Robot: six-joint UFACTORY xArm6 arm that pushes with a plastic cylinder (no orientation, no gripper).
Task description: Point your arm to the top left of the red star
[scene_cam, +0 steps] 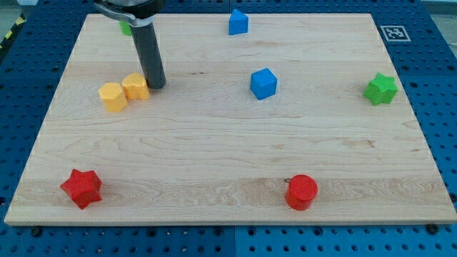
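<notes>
My tip (156, 86) carries nothing, touching the small yellow wooden block (135, 86); the red wooden star (81, 188) lies well apart near seven o'clock, by the board's lower-left corner.

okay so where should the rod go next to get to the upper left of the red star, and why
Probably slide my tip toward the view's bottom left. It sits just right of the two yellow blocks, while the red star lies far below, near the bottom-left corner. Swinging below the yellow pair should avoid nudging them.
</notes>
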